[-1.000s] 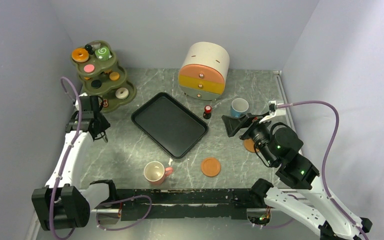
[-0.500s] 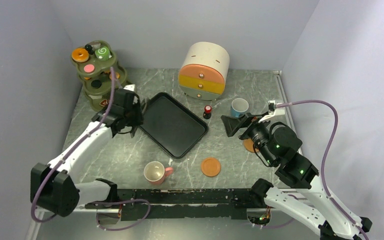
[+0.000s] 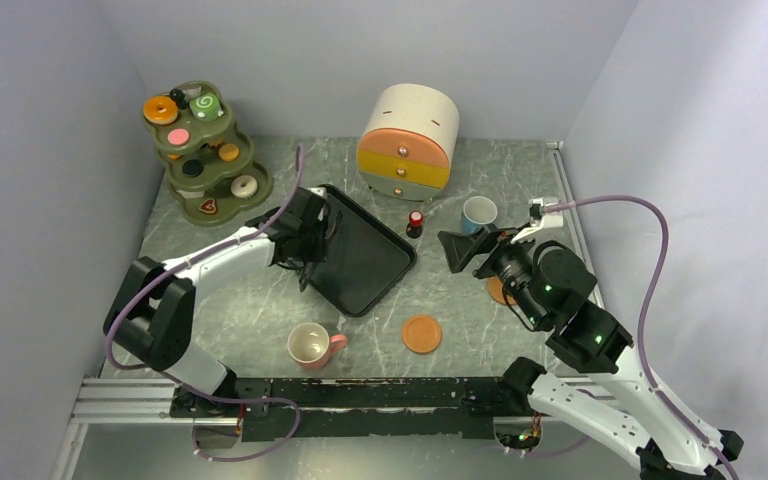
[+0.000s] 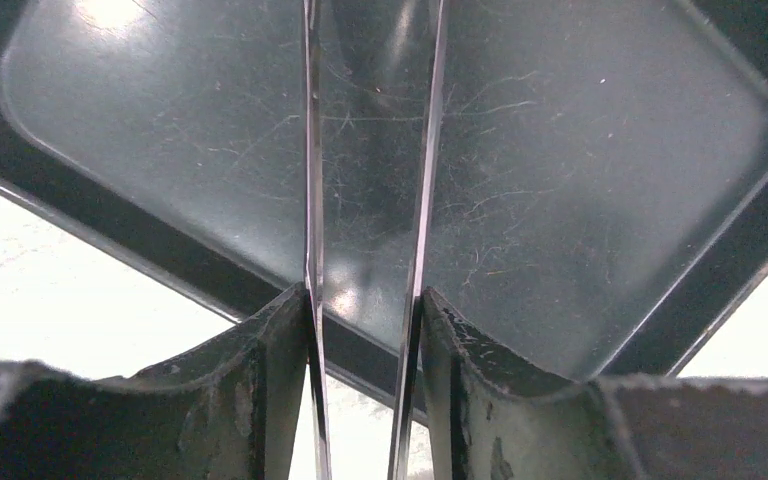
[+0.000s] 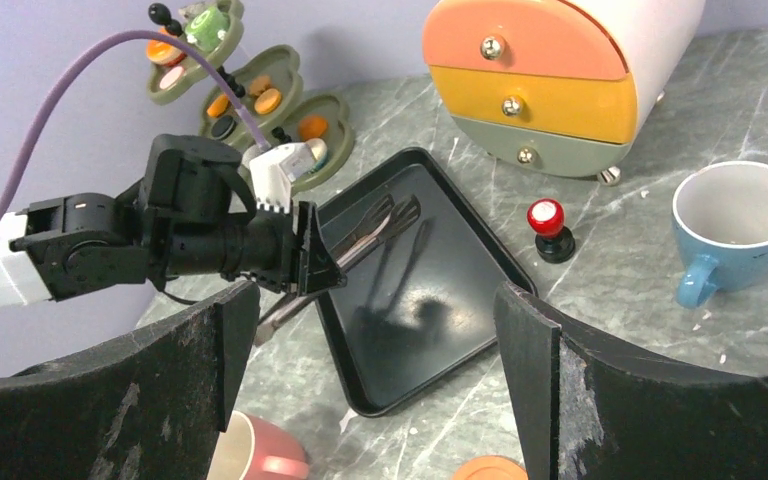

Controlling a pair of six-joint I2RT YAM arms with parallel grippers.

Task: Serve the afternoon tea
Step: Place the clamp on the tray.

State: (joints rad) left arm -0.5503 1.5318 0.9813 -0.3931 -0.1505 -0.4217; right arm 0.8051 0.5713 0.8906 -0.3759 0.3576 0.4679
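My left gripper (image 3: pixel 310 248) (image 4: pixel 365 300) is partly open around a pair of thin metal tongs (image 4: pixel 425 150) (image 5: pixel 375 222), whose blades reach out over the black tray (image 3: pixel 360 270) (image 4: pixel 580 150). The toy pastries sit on the olive tiered stand (image 3: pixel 222 205): an orange doughnut (image 3: pixel 160 109), a green swirl roll (image 3: pixel 205 104), a white doughnut (image 3: pixel 244 186). The pink cup (image 3: pixel 310 344) stands near the front, the blue cup (image 3: pixel 479 212) (image 5: pixel 735 220) at the right. One orange saucer (image 3: pixel 422 333) lies in front; another (image 3: pixel 500 292) is half hidden under my right arm. My right gripper (image 3: pixel 470 248) (image 5: pixel 372 292) hangs open and holds nothing.
A rounded drawer chest (image 3: pixel 408 140) in cream, orange, yellow and green stands at the back. A small red-capped bottle (image 3: pixel 415 223) sits between the tray and the blue cup. Walls close in on the left, right and back.
My left arm has swung right from beside the tiered stand to the tray's left edge, carrying the tongs. The right arm has barely moved.
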